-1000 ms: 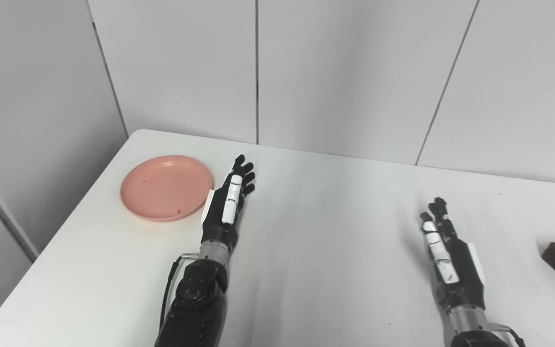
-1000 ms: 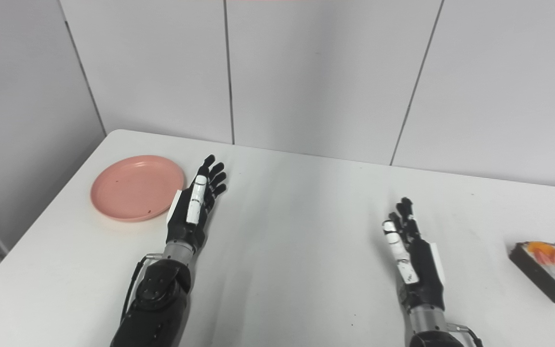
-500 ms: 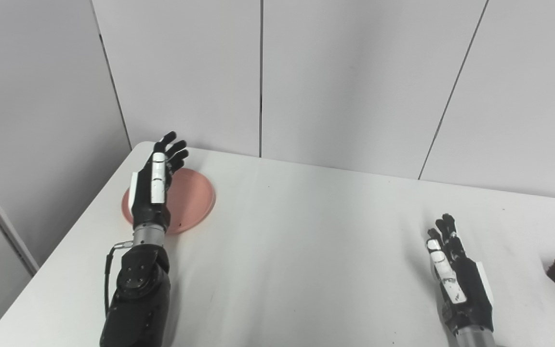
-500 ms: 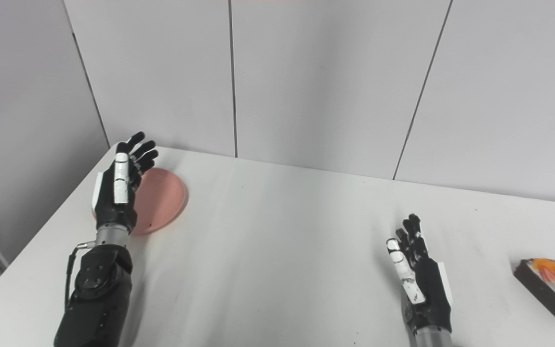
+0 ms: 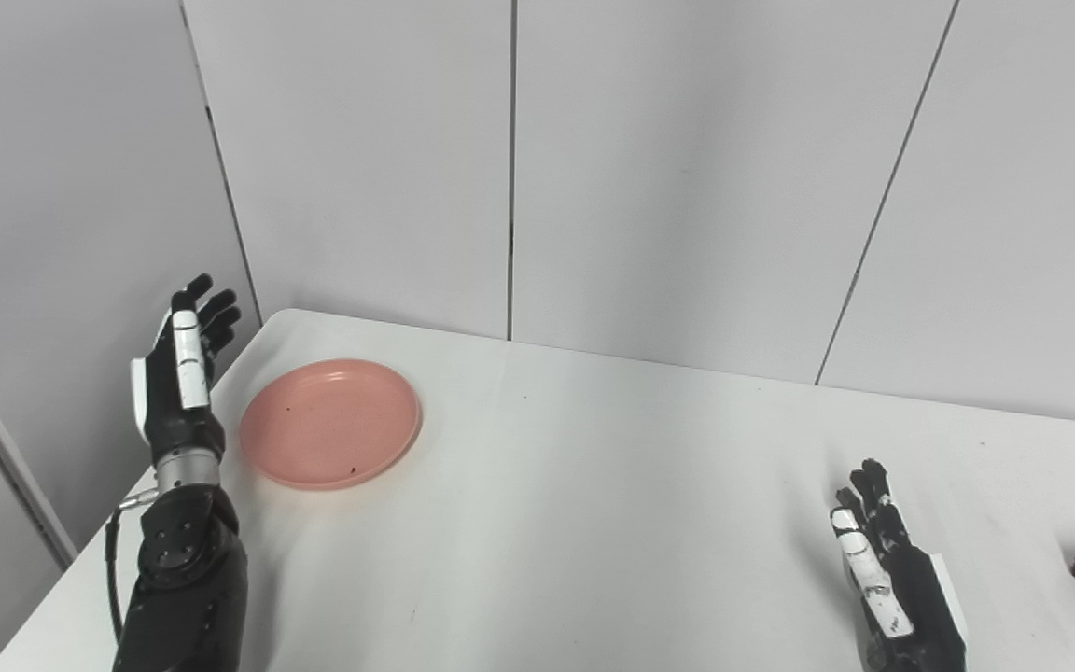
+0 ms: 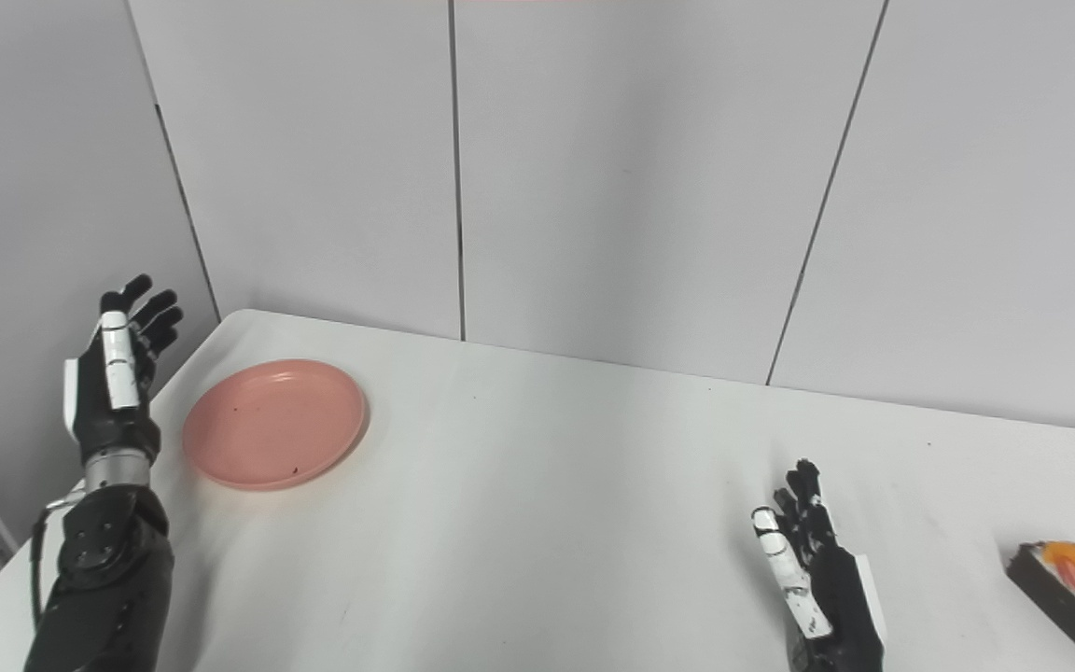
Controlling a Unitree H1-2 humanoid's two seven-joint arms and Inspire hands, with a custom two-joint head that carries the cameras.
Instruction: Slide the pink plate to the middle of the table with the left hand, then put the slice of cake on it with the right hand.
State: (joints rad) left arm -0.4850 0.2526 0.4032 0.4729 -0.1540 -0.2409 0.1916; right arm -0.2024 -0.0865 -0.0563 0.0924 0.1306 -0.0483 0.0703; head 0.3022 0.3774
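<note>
Pink plate (image 5: 330, 425) sits on the white table (image 5: 593, 523), left hand (image 5: 178, 378) open left of it, right hand (image 6: 817, 579) open far right; cake slice (image 6: 1065, 588) beyond; grey panelled wall (image 5: 687, 168) behind.

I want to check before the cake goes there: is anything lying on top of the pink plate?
No object lies on the pink plate; only a few tiny dark specks show on its surface. The left hand is raised beside it, not over it. Nothing covers the plate; its underside on the table is hidden.
</note>
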